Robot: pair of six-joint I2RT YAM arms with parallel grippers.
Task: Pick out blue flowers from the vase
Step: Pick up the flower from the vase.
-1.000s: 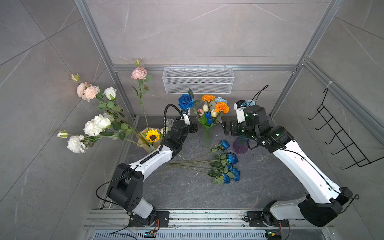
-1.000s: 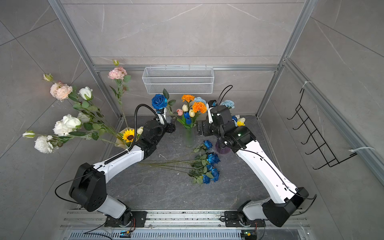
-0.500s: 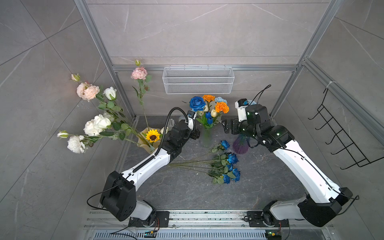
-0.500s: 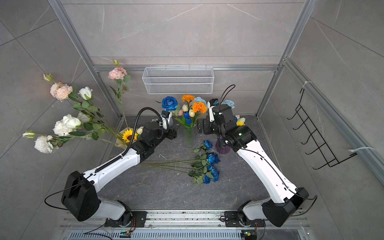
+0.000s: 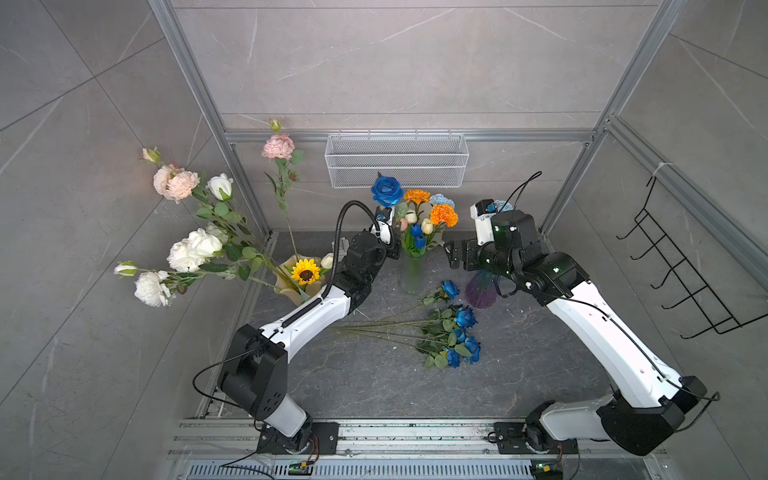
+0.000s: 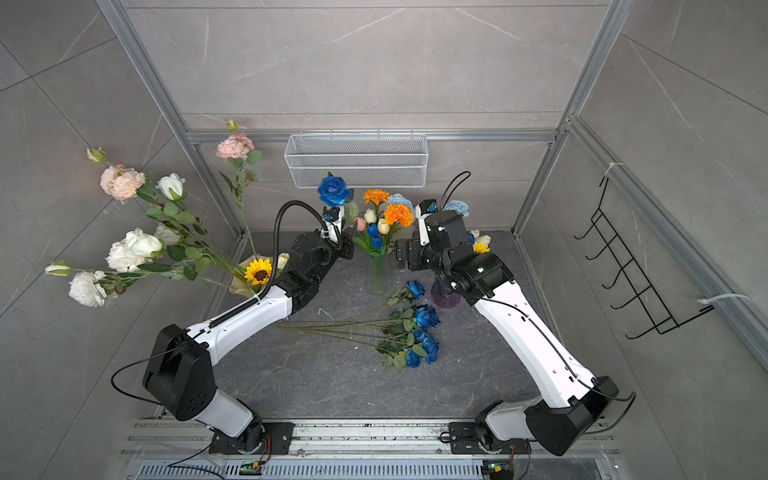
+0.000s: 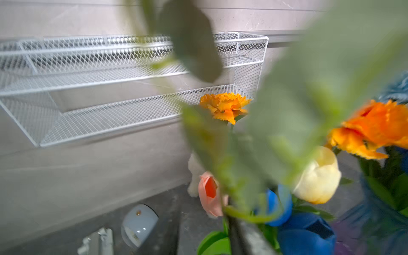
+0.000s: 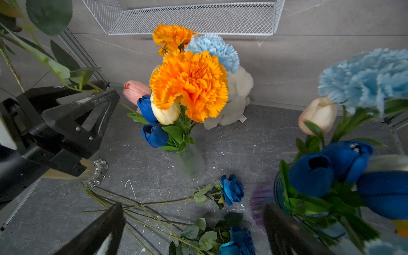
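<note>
Blue rose: the head sits higher and further right than a second ago, now against the lower edge of the wire basket and near the orange carnations. Left arm has stretched further toward the clear vase; right arm unchanged.

Left jaws: drawn close on the rose's stem below the head. The right wrist view shows the leafy stem running into them. Cannot tell whether the stem's foot is out of the vase. The forearm slants up from the desk, wrist raised just beside the vase mouth.

Right jaws: wide apart, holding nothing, level with the bouquet on its other side, near the purple vase.

In the clear vase: two blue tulips and a pale blue carnation. Picked blue roses lie on the desk in front of the vase, stems pointing left.

Open desk toward the front rail; back wall close behind the bouquet.
</note>
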